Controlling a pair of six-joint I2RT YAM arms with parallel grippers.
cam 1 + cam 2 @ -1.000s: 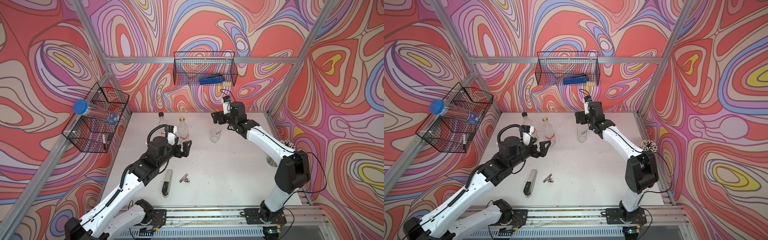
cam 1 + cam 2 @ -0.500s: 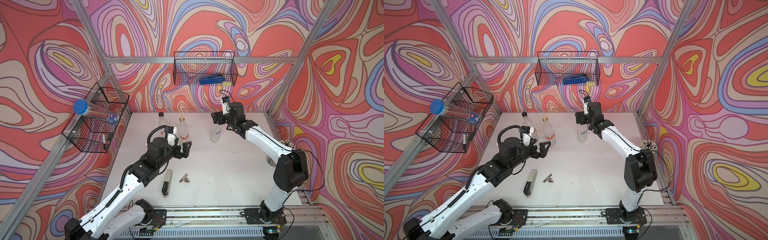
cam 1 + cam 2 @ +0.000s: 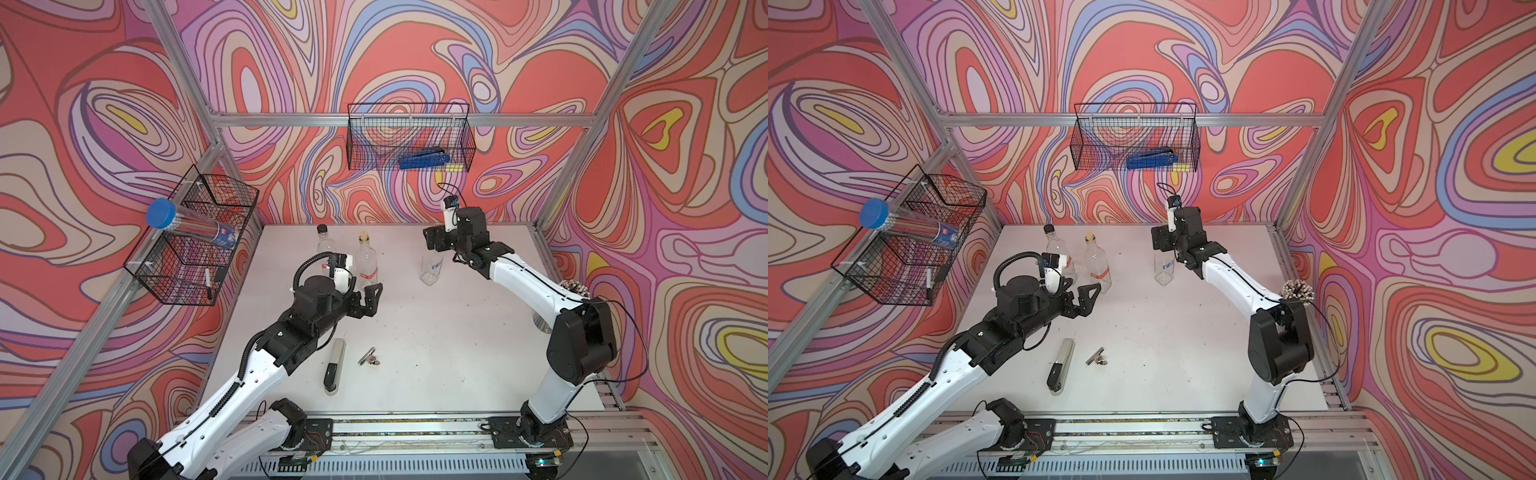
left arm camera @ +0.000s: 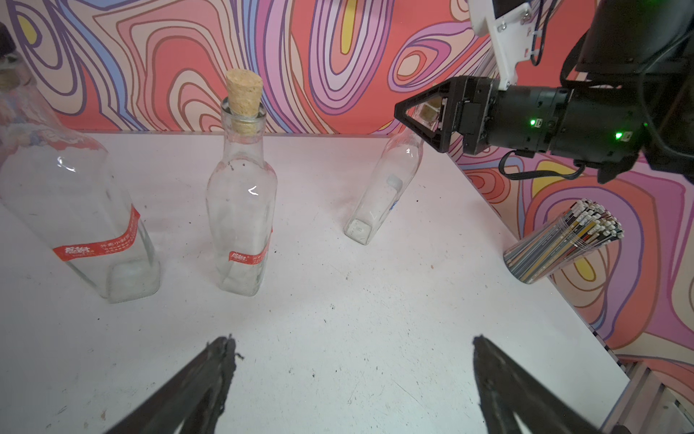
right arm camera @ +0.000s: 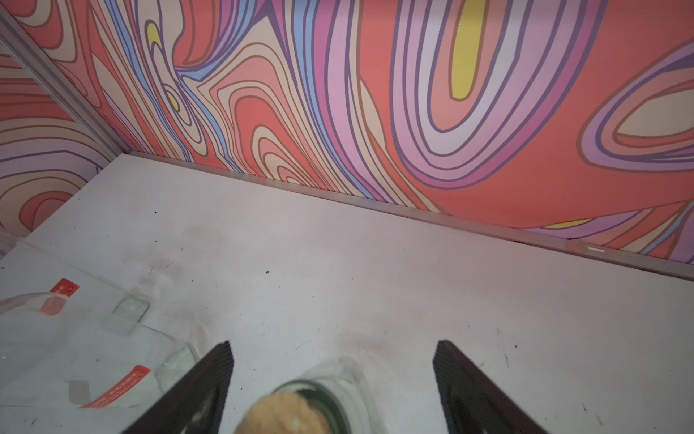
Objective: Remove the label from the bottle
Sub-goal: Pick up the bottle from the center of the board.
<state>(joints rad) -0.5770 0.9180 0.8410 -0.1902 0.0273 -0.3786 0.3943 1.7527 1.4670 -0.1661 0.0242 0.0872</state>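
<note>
Right gripper [image 5: 332, 347] spread astride the bottle [image 3: 428, 275] at its cork [image 5: 285, 413], likely to steady it; my left gripper [image 4: 353, 349] spread too, free for peeling.

Blurred and cut by the right wrist view's edge: cork [image 5: 285, 413] and bottle neck [image 5: 338, 385]. Cut there too: both fingers of the right claw [image 5: 333, 344]. Clipped at the left wrist view's edge: black-capped bottle [image 4: 67, 195]. Too small to read in a top view: blue label [image 3: 435, 266]. Too small to name: metal bits [image 3: 368, 358] on the bench [image 3: 457, 332].
</note>
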